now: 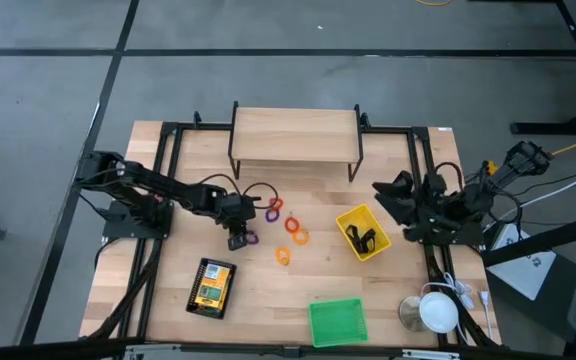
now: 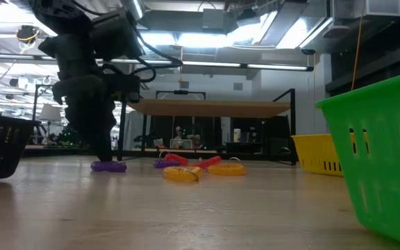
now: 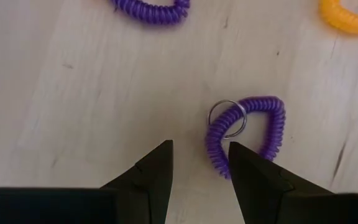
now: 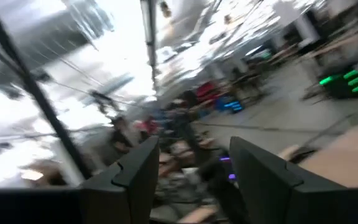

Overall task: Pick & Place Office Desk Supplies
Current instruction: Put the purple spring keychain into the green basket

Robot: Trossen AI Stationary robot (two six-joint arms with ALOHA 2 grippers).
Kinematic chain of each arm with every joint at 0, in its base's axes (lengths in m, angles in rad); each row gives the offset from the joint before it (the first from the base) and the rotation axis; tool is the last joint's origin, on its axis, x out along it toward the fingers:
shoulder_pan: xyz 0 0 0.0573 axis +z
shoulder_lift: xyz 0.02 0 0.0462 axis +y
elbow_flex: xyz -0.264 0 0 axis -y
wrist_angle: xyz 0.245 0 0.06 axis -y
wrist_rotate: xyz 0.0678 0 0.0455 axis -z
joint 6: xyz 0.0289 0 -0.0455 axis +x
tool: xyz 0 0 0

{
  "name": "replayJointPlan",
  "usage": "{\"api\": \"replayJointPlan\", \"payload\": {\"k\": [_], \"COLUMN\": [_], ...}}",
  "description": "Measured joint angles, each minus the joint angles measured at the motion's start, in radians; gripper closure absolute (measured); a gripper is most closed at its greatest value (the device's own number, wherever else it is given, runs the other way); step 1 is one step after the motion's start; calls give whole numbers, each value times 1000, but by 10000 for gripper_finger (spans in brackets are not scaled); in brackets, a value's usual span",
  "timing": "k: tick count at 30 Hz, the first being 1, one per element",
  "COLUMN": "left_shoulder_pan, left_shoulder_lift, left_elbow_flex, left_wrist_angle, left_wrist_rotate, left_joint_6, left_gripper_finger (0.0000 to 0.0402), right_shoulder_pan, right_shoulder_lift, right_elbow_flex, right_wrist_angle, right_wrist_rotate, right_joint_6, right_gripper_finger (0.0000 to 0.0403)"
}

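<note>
Several coil rings lie flat on the wooden table: a purple one with a metal key ring (image 3: 247,134), another purple one (image 3: 151,9), red (image 1: 278,211), orange (image 1: 299,237) and yellow (image 1: 283,256). My left gripper (image 3: 197,146) is open and points steeply down, low over the table. The near purple ring's side lies between its fingers, close to one fingertip (image 3: 241,155). My right gripper (image 4: 191,146) is open and empty, raised at the table's right (image 1: 386,192) and pointing into the room. Black clips (image 1: 365,238) lie in the yellow bin (image 1: 353,217). A yellow printed box (image 1: 212,287) lies in the black mesh tray (image 1: 194,297). My left gripper stands over the near purple ring's side next to the key ring (image 3: 215,146), coming from above. One fingertip overlaps the coil in the wrist view. I cannot tell whether it touches the coil. The ring lies flat on the table.
A wooden shelf riser (image 1: 296,135) stands at the table's far side. A green bin (image 1: 338,322) sits at the near edge, with a white round object (image 1: 436,310) to its right. Bare wood lies between the rings and the green bin.
</note>
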Motion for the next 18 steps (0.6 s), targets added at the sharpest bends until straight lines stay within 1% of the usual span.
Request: {"api": "replayJointPlan", "payload": {"k": [3, 7, 9, 11, 13, 18], "left_shoulder_pan": [0, 0, 0, 4, 15, 41], "left_shoulder_lift": [0, 11, 14, 12, 12, 46], "left_elbow_flex": [0, 0, -1, -1, -1, 2], "left_wrist_angle": [0, 2, 1, 11, 5, 12], "left_wrist_rotate": [1, 30, 34, 31, 32, 50], "left_joint_6": [-13, -17, -12, -5, 0, 17], "left_gripper_finger": [251, 251, 251, 251, 251, 252], "right_shoulder_pan": [16, 18, 19, 19, 18, 19], "right_shoulder_lift": [-12, -7, -9, -13, -14, -14], "right_elbow_flex": [0, 0, 0, 0, 0, 0], "right_wrist_angle": [4, -8, -8, -10, -7, -13], "right_wrist_rotate": [-63, -116, -95, -53, -34, -30], "right_joint_6": [92, 149, 94, 36, 18, -28], "right_gripper_finger": [204, 204, 204, 204, 204, 204]}}
